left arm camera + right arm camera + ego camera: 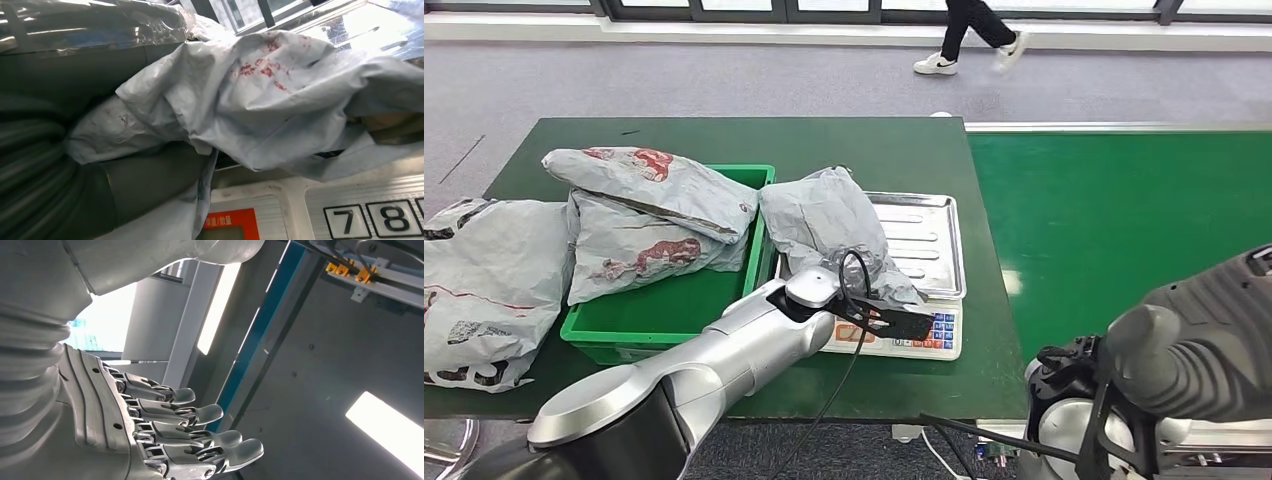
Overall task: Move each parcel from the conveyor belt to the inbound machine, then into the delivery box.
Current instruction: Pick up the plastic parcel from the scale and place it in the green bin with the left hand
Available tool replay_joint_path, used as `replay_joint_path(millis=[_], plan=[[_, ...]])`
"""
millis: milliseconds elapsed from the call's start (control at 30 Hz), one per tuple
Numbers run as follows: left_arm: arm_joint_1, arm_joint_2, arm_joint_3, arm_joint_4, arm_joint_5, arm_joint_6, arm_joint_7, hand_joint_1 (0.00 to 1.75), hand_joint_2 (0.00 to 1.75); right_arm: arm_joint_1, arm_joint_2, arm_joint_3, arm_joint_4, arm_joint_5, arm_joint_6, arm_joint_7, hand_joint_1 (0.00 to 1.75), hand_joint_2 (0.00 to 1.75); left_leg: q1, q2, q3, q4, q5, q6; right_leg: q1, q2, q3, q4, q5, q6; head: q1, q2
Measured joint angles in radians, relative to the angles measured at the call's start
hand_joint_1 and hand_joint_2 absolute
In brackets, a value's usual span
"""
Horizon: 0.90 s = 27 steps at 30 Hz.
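**Parcel on the scale, my left hand at its near edge**

Parcel (834, 228), a crumpled grey bag, lies on the steel pan of the inbound machine (929, 245), a weighing scale on the dark green table (724, 135). From my head, my left arm reaches forward and to the right from the near left, my left hand (879, 315) sitting at the parcel's near edge over the scale's keypad. Left of the scale, the green delivery box (664, 315) holds two more grey bags (649, 215), and another bag (484, 280) lies at the far left. The conveyor belt (1124, 220) runs on the right. A person's legs (969, 35) cross the far floor.

At my left wrist, the parcel (260, 95) drapes against my hand (55, 175); whether my fingers grip it, I cannot tell.

At my right wrist, my right hand (165, 430) hangs released, fingers (210, 413) nearly straight and side by side, grasping nothing.
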Motion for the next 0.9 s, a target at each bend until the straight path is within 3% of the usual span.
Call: replay_joint_path(millis=[500,900], plan=[[-0.056,0.000,0.000,0.003,0.012,0.045,-0.064,1.75,1.75,0.006,0.000,-0.032,0.027,-0.001,0.000,0.000,0.00,1.75,0.000,0.000,-0.004,0.000,0.000,0.000,0.000,0.000,-0.004,0.000,0.000,0.000,0.000,0.000],[-0.057,0.000,0.000,-0.018,0.015,0.048,-0.084,1.75,1.75,0.017,-0.002,-0.049,0.027,0.014,0.000,0.000,0.00,1.75,0.000,-0.001,-0.007,0.000,0.000,-0.001,0.000,0.000,-0.007,0.000,0.000,0.000,0.000,0.000]])
